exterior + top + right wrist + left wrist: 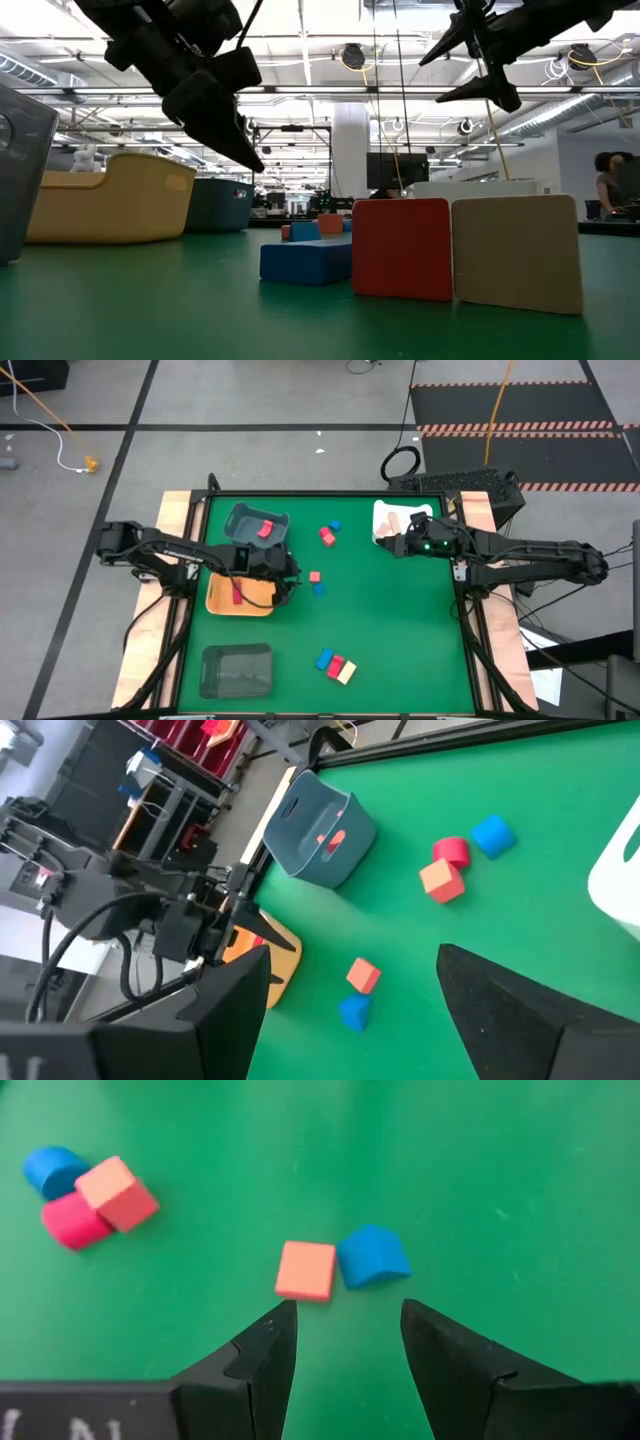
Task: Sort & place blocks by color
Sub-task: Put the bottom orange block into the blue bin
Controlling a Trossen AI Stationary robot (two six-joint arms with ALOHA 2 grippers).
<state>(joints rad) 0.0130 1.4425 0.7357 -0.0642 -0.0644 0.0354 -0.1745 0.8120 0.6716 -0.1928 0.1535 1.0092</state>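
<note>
My left gripper [293, 582] [345, 1315] is open and hovers beside the orange tray [240, 598], just short of a salmon block [305, 1270] and a blue block [372, 1257] that lie side by side on the green mat. A red, a salmon and a blue block [85, 1192] sit together farther off. A blue, a red and a cream block [335, 666] stand in a row near the table's near edge. My right gripper [388, 542] [352, 960] is open, raised beside the white tray [398, 520], which holds a tan block.
A grey tray [255, 525] with a red block in it sits at the far left. The orange tray also holds a red block. Another grey tray [237, 668] lies near the near-left corner. Bare green mat spreads over the table's middle and right.
</note>
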